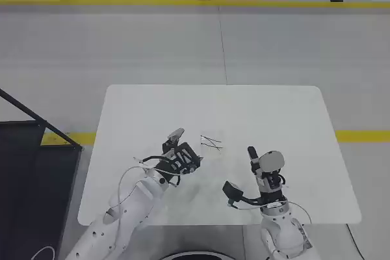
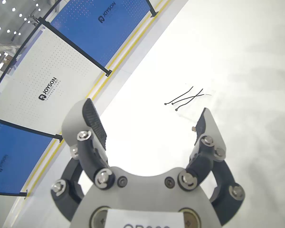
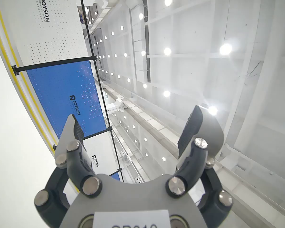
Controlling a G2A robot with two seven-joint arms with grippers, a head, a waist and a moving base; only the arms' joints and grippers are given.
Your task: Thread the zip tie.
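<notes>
White table (image 1: 279,117) under both arms, pale grey floor (image 1: 182,45) all around it.

Left gripper (image 1: 187,148) (image 2: 146,110): hung low over the table, tilted down toward the surface, jaws spread wide. Held nothing; both ribbed pads (image 2: 95,119) bare, with white table showing between them.

Just ahead of its fingertips, close but not touching: zip ties (image 1: 210,143) (image 2: 189,96), black, flat on the table. Thin strands, lightly curved, crossed over one another, with the small heads at the ends nearer to the gripper. Looked like two or three; could not count them for sure. At the far end of the bunch, a pale strand (image 2: 207,94), too faint to say what it was.

Right gripper (image 1: 261,157) (image 3: 134,115): stood off to the side of the left one, nearer to the robot's edge of the table and well apart from the zip ties. Pointed upward, away from the table, jaws also spread wide and with nothing between them. Beyond its fingertips, a white ceiling (image 3: 192,36) with round lamps (image 3: 225,49), and blue and white panels to one side.

Farther out from the left gripper, past the table's edge: a yellow line (image 2: 123,55) along the floor, then standing panels (image 2: 97,24) in blue and white on black frames. Same yellow line (image 1: 370,136) seen from above on the right gripper's side of the table. On the left gripper's outer side, down on the floor, a dark framed screen (image 1: 19,169).
</notes>
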